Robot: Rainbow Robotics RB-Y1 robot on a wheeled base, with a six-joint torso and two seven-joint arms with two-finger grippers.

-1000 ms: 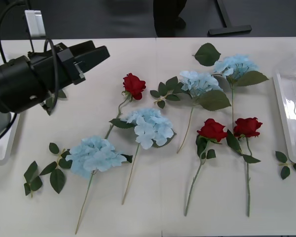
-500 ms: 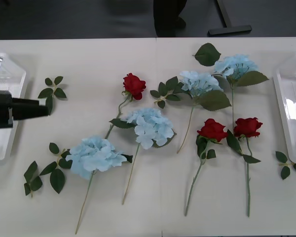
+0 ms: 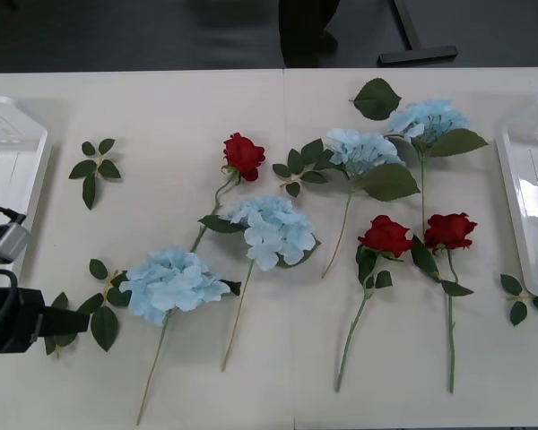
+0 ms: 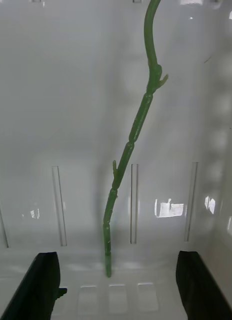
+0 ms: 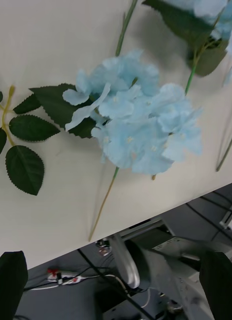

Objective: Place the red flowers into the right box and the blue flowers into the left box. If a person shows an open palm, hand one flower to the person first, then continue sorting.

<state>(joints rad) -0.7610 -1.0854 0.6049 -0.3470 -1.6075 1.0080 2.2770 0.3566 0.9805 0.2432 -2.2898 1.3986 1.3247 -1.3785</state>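
Three red flowers (image 3: 243, 155) (image 3: 386, 236) (image 3: 448, 230) and several blue flowers (image 3: 271, 229) lie on the white table. My left arm (image 3: 11, 319) is low at the table's near-left edge, beside the nearest blue flower (image 3: 171, 282). In the left wrist view my left gripper (image 5: 116, 292) is open, off the table edge, with that blue flower (image 5: 141, 122) ahead of it. The right gripper (image 4: 116, 290) is open inside a white box (image 4: 55, 100), where a green stem (image 4: 131, 145) lies loose; its bloom is out of view. The left box (image 3: 9, 152) and right box (image 3: 531, 184) sit at the table's ends.
Loose leaf sprigs lie at the far left (image 3: 94, 167), beside my left arm (image 3: 99, 318) and near the right box (image 3: 524, 303). A dark floor with a stand's foot (image 3: 417, 49) lies beyond the table's far edge.
My left arm has swung from above the left box, high at the far left, down to the table's near-left edge. The flowers on the table have not moved.
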